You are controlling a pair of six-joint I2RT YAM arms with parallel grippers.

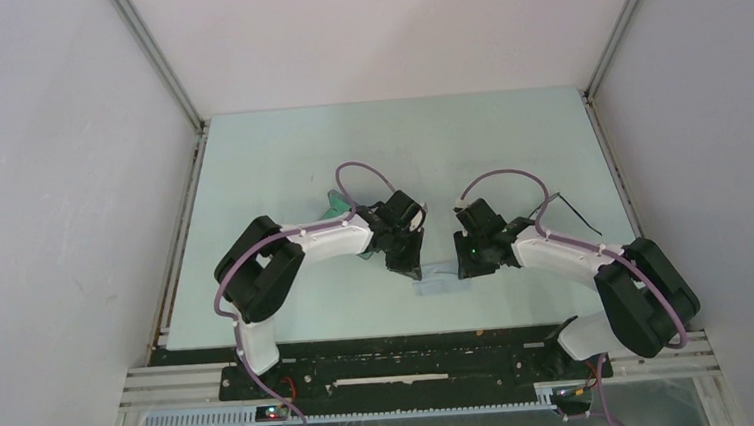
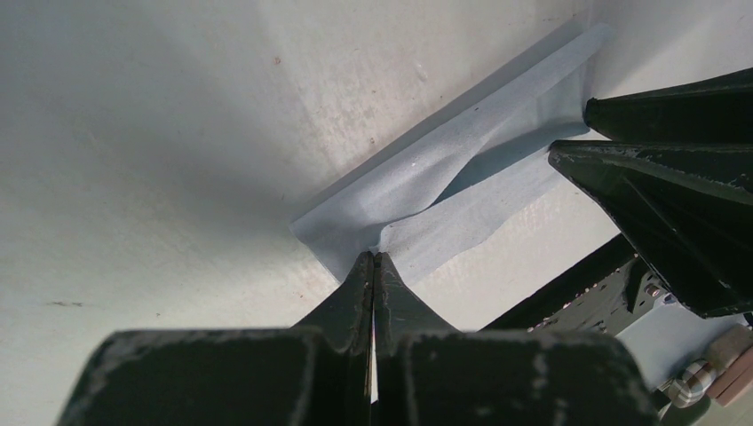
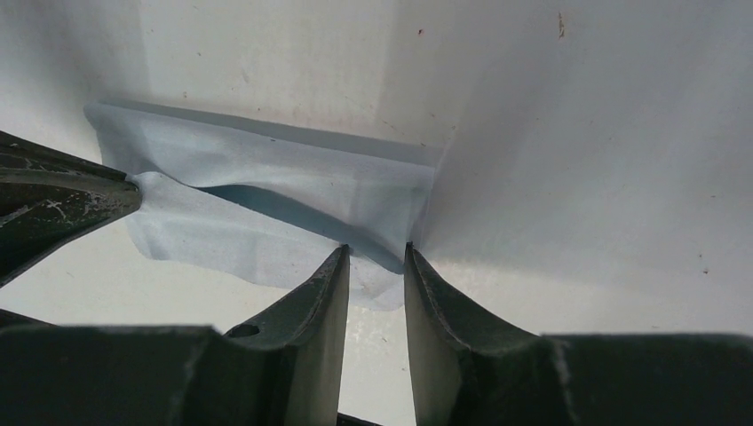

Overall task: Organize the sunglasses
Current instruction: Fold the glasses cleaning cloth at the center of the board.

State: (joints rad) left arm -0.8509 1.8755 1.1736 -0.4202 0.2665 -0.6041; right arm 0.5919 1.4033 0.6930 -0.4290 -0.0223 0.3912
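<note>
I am pinching one end of the cloth (image 2: 444, 177) with the left tool (image 2: 374, 257). Its two fingers are pressing together on a corner, and the cloth is puckering up there. The cloth is lying long and thin on the counter (image 1: 279, 160), and its long way is running from one tool across to the other. The right tool (image 3: 377, 257) is sitting at the other end of the cloth with its fingers apart, one on each side of the edge, squeezing nothing.

The sunglasses (image 1: 576, 215) are not in either tool. From above I am seeing only thin black wires. They are lying to the right of the cloth and farther back, just beside the right arm and well apart from the cloth. The wrist views are not showing them. One long wire is slanting away from the cloth toward the right.

I am guessing the right arm is the one to fetch them, since they are lying on its side of the cloth and the left tool is busy. It is going to need to turn away from the cloth and set its fingers across that wire.
</note>
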